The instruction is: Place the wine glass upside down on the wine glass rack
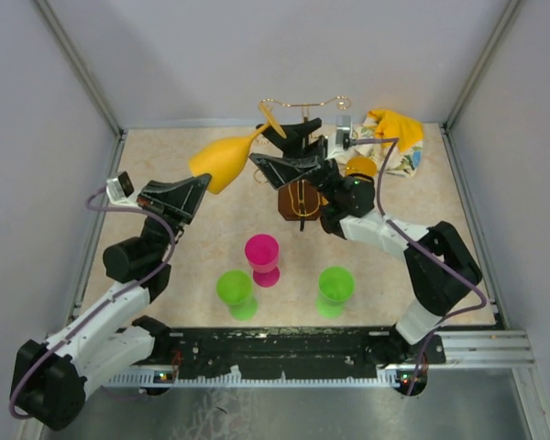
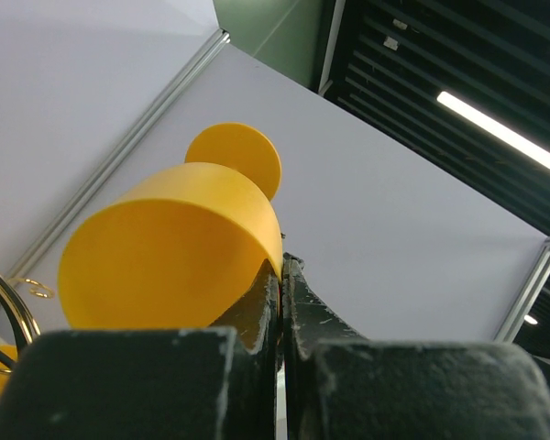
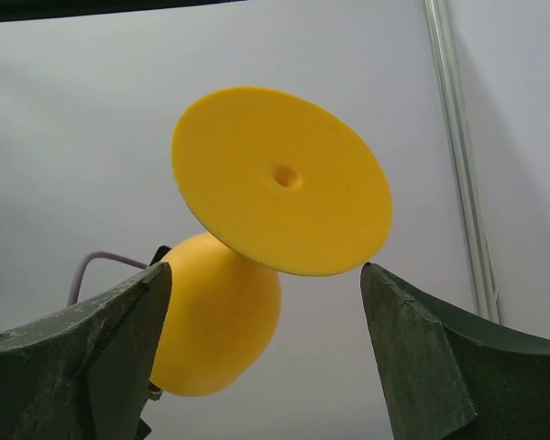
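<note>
The left gripper [image 1: 197, 186] pinches the rim of the yellow wine glass [image 1: 218, 163], its fingers [image 2: 257, 312] nearly closed on the bowl's wall. The glass hangs tilted above the bench [image 1: 156, 151], foot toward the back wall. The right gripper [image 1: 269, 149] stands wide, one finger on each side of the foot disc and apart from its edge. The wine glass rack [image 1: 302, 103] stands just right of the foot, which seems close to a hook arm, though overlap hides the gap. A pink cup [image 1: 262, 258] and two green cups [image 1: 235, 290] stand well apart from the glass, near the front edge.
</note>
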Controlling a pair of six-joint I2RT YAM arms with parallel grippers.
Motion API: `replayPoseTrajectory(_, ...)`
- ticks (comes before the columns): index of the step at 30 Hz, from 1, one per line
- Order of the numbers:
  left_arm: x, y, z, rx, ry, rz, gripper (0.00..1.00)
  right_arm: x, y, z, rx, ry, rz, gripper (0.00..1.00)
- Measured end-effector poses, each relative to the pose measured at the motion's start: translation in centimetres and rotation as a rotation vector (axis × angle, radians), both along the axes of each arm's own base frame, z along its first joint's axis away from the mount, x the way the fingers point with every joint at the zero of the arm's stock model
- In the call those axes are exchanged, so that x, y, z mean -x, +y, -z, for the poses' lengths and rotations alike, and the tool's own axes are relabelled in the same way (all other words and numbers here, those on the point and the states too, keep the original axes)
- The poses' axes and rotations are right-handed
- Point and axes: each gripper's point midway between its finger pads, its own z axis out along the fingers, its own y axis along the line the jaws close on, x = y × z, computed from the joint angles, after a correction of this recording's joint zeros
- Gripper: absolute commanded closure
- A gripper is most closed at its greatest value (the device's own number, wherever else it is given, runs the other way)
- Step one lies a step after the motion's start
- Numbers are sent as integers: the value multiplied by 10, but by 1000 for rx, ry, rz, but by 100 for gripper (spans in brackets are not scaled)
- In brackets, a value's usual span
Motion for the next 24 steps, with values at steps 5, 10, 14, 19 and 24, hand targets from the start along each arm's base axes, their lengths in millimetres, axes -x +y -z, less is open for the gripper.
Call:
replayPoseTrajectory(5, 0, -4, 1, 8, -2, 24, 100, 1, 9, -5, -5, -20, -10, 20)
replayPoseTrajectory(10, 1, -6, 5, 11, 6, 39, 100, -1, 14, -10, -15, -37, -5, 31)
replayPoseTrajectory(14, -1, -6, 8, 13, 15, 36, 100, -3, 18, -10, -18, -35, -9, 48)
replayPoseTrajectory(19, -3, -7, 10, 23, 22, 40, 100, -1, 19, -11, -19, -43, -11, 57)
replayPoseTrajectory(24, -6, -10, 13, 30, 26, 51, 100, -1, 19, -11, -18, -47, -5, 71)
